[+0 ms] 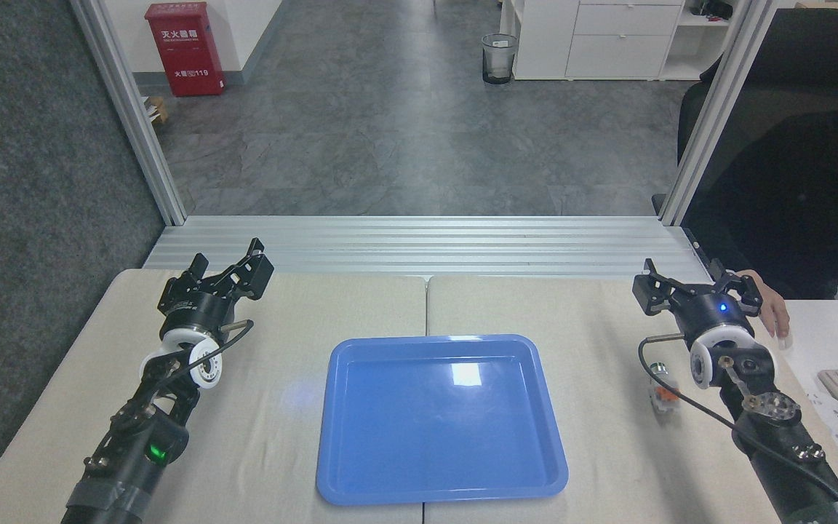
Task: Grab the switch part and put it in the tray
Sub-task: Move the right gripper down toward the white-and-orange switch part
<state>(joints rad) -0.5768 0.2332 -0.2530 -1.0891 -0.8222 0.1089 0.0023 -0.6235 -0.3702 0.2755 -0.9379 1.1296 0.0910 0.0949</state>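
Switch part point(662, 391) lies right of empty tray point(439, 421).

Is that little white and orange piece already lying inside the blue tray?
No, the switch part lies on the table to the right of the tray, close beside the right arm, and the tray holds nothing.

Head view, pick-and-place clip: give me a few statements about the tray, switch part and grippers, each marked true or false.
1. The tray holds nothing. True.
2. The switch part lies in the tray. False: it lies on the table, right of the tray, beside the right arm.
3. The left gripper has its jaws apart and empty. True.
4. The right gripper grips the switch part. False: its jaws are open and empty.
5. A person's hand rests beyond the right gripper. True.
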